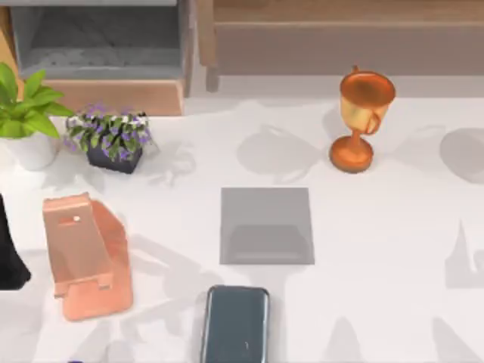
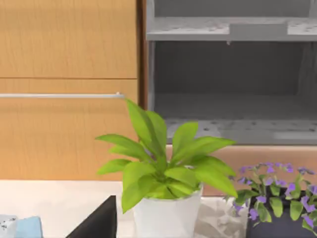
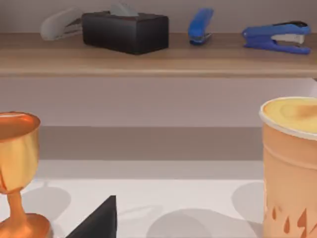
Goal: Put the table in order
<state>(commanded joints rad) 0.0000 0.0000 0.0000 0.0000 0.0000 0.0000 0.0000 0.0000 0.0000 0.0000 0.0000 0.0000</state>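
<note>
Nearest the top camera, a dark phone (image 1: pixel 235 325) lies on the table (image 1: pixel 378 227), beside a pink stand (image 1: pixel 85 257) and a grey mat (image 1: pixel 266 225). Ahead of my left wrist stands a leafy plant (image 2: pixel 166 168); ahead of my right, a copper goblet (image 3: pixel 17 168) (whether my fingers are released or clenched, I cannot tell).

Bright even light, soft grey shadows on the table (image 1: pixel 378 249) — mild blur, no glare

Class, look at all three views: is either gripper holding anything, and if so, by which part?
Neither is holding anything. The phone, phone stand and trophy rest free on the table.
</note>
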